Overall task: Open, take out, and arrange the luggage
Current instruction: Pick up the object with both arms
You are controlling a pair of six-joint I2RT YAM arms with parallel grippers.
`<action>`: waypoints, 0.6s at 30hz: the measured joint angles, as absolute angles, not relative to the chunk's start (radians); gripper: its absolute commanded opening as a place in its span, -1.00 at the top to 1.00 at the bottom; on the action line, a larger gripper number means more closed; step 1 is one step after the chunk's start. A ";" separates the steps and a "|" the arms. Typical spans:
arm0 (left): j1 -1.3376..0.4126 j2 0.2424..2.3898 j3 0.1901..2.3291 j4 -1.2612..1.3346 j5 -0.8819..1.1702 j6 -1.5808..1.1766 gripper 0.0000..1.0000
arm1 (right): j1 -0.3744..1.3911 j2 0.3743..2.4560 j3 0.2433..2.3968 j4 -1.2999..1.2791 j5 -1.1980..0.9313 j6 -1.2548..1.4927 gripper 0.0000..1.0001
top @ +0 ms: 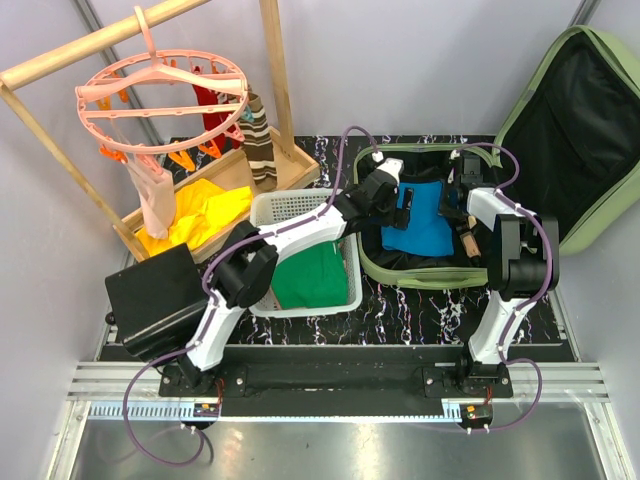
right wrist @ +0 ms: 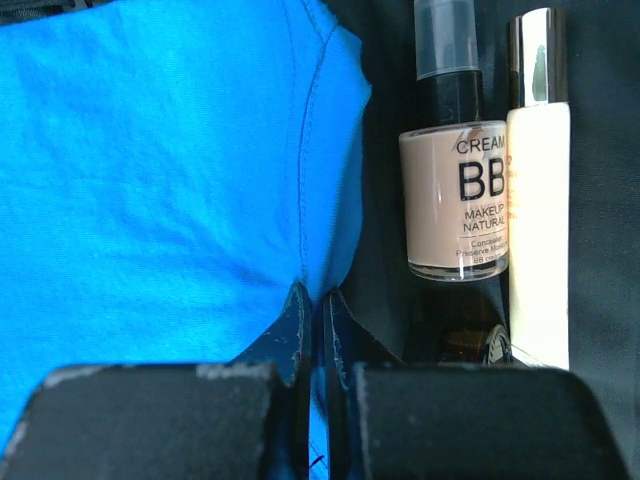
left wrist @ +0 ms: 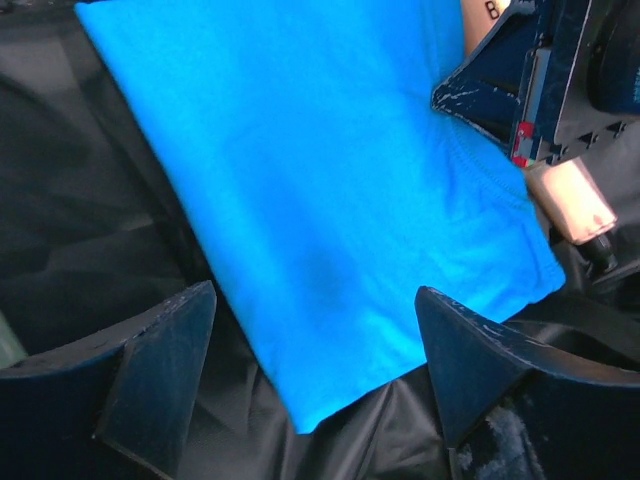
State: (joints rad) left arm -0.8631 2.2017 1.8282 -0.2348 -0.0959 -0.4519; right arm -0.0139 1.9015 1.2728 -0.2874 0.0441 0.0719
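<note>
The luggage (top: 432, 274) lies open, its light-green lid (top: 600, 215) leaning against the right wall and its black lining (left wrist: 90, 230) showing. A folded blue garment (top: 425, 228) (left wrist: 330, 180) (right wrist: 150, 180) rests inside. My left gripper (top: 393, 197) (left wrist: 315, 295) hangs open just over the garment's left corner, one finger on each side, holding nothing. My right gripper (top: 457, 222) (right wrist: 312, 295) is shut on the garment's right hem. Beside that hem lie a BB cream bottle (right wrist: 455, 200) and a white tube (right wrist: 538, 200).
A white perforated basket (top: 285, 203) holding a green cloth (top: 312, 278) stands left of the luggage. A black boxy case (top: 160, 295) sits at the near left. Behind it a wooden rack carries a pink round hanger (top: 160, 95), with yellow cloth (top: 205, 215) in its tray.
</note>
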 measured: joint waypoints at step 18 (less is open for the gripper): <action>-0.829 2.328 1.863 -0.204 -0.095 -0.538 -0.19 | -0.014 1.901 1.271 -0.287 0.042 0.076 1.00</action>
